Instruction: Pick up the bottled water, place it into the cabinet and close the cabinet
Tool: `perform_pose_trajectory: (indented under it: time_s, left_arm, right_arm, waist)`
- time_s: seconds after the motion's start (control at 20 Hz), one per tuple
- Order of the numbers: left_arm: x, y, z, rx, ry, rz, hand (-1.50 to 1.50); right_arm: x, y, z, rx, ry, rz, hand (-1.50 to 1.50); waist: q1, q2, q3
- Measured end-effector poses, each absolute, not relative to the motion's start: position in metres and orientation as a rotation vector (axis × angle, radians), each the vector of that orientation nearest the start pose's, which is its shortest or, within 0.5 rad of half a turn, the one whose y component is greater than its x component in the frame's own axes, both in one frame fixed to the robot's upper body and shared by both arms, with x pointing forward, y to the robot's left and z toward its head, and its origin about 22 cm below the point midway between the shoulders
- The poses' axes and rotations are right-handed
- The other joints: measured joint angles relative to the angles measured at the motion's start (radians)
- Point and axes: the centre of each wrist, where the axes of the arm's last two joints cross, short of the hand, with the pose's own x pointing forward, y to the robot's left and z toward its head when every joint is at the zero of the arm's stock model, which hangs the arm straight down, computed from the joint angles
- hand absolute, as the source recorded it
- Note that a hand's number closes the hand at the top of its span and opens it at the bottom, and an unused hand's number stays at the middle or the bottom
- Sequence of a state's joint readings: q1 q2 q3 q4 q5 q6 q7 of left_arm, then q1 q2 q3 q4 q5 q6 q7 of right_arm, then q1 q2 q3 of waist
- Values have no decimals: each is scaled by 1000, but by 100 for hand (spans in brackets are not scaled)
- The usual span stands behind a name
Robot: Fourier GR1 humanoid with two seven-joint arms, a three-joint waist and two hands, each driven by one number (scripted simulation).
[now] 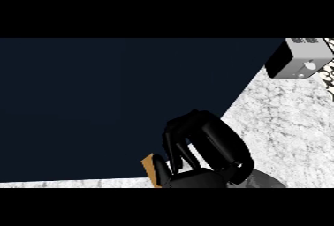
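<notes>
Brightness: uneven; a large dark navy surface [111,106] fills the left and far part, flat and nearly featureless.
Bright area: the speckled white counter [287,128] at the right is evenly lit, no glare.
Shadows: no clear shadow lies on the counter near the black hand [209,150].
Detail lost: the hand's black reads as one mass; faint highlights mark finger edges.
Blur: edges look slightly soft throughout.

You have no readable text, label, brand or number anywhere in this head view. The grey appliance [301,58] at the upper right shows small dark marks along its top and a pale spot that may be a knob; neither resolves into letters or digits.
</notes>
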State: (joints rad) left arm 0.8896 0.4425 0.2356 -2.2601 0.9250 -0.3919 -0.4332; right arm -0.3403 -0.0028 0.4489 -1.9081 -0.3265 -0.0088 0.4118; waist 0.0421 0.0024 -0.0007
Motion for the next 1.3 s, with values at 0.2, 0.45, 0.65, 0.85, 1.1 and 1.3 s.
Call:
perform_pose_trajectory:
  time_s: [0.2, 0.45, 0.65, 0.85, 1.1, 1.3]
  left_arm:
    - [36, 360, 108, -338, -1993, 245, -150]
    - [23, 370, 110, -327, -2001, 253, -150]
    - [20, 376, 112, -323, -2001, 261, -150]
    - [16, 381, 114, -326, -2002, 255, -150]
    - [12, 380, 118, -332, -1995, 254, -150]
    - [14, 378, 118, -353, -1989, 250, -150]
  right_arm:
    - [270, -97, 153, 757, -1610, 397, 150]
    - [312, -107, 154, 761, -1584, 395, 150]
    - [336, -109, 156, 755, -1570, 424, 150]
    - [353, -109, 153, 781, -1561, 477, 150]
    - [363, -107, 150, 794, -1551, 522, 150]
    - [367, -103, 150, 806, -1539, 526, 150]
  waist:
    - [-8, -1, 0]
    - [-12, -2, 0]
    - [-18, -2, 2]
    - [-23, -12, 8]
    - [-29, -24, 15]
    - [-32, -26, 21]
